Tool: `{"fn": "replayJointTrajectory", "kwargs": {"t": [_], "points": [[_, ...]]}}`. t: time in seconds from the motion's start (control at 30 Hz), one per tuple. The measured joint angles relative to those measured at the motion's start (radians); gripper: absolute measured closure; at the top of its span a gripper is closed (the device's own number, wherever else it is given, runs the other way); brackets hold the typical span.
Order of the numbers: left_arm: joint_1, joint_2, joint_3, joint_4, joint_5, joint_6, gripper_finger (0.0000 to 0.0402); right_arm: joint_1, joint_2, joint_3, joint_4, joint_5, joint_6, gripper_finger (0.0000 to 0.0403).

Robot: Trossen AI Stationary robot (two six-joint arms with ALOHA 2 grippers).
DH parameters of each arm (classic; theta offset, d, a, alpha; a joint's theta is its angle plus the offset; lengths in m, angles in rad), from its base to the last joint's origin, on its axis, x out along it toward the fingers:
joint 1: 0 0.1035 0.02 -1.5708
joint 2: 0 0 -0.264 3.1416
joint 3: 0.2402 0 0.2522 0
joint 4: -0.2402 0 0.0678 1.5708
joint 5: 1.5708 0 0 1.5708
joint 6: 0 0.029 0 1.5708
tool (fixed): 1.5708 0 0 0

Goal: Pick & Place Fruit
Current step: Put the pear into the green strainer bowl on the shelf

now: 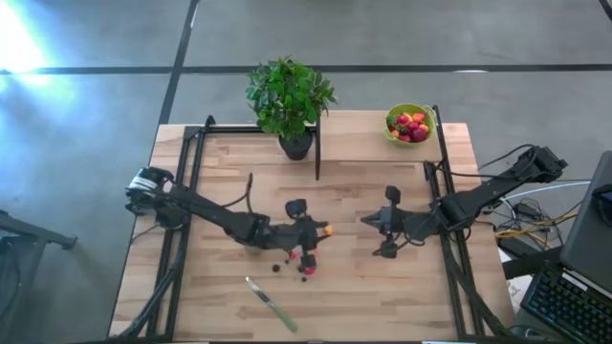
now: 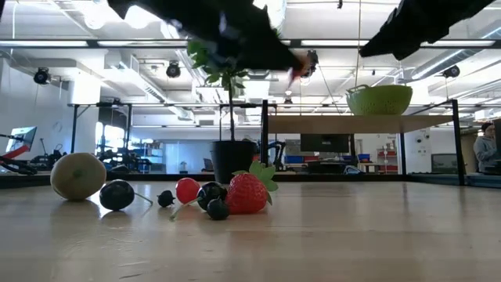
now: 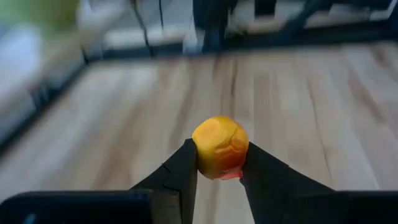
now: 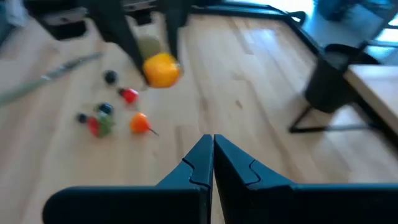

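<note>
My left gripper (image 3: pixel 219 151) is shut on a yellow-orange round fruit (image 3: pixel 219 148) above the middle of the table (image 1: pixel 382 287); it also shows as the fruit (image 1: pixel 328 229) and the fruit (image 4: pixel 161 70). Loose fruit lie on the wood below it: a dull-green ball (image 2: pixel 78 175), dark berries (image 2: pixel 117 194), a red cherry (image 2: pixel 187 189) and a strawberry (image 2: pixel 249 193). My right gripper (image 4: pixel 212 152) is shut and holds nothing, just right of the held fruit, seen from above as my right gripper (image 1: pixel 367 220). My left gripper pinches the yellow-orange fruit by its two opposite sides (image 3: pixel 198 155) between its two fingers. The fingers (image 3: pixel 264 177) come at it from the table's left, slanting a little downward. The fruit is lifted clear of the table.
A lime-green bowl (image 1: pixel 409 124) holding red fruit stands at the far right on a raised shelf. A potted plant (image 1: pixel 290 100) stands at the far middle. A green-handled knife (image 1: pixel 273 304) lies near the front edge. Dark frame rails (image 1: pixel 196 191) run along both sides.
</note>
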Motion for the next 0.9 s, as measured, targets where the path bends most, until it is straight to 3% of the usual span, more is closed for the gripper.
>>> {"fn": "replayJointTrajectory", "kwargs": {"t": [0.13,0.33,0.63,0.9], "points": [[0.008,0.000,0.000,0.195,0.000,0.202,0.0287,0.000,0.000,-0.014,0.089,-0.072,-0.006,0.0394],[0.017,0.000,0.000,0.359,0.002,0.365,0.0286,0.000,0.000,-0.038,0.161,-0.104,-0.019,0.0360],[0.064,0.000,0.000,0.477,0.145,0.438,0.0285,-0.005,0.000,-0.095,0.440,-0.102,-0.086,0.0283],[0.120,0.001,0.000,0.519,0.267,0.446,0.0285,-0.034,0.000,-0.091,0.492,-0.099,-0.113,0.0259]]}}
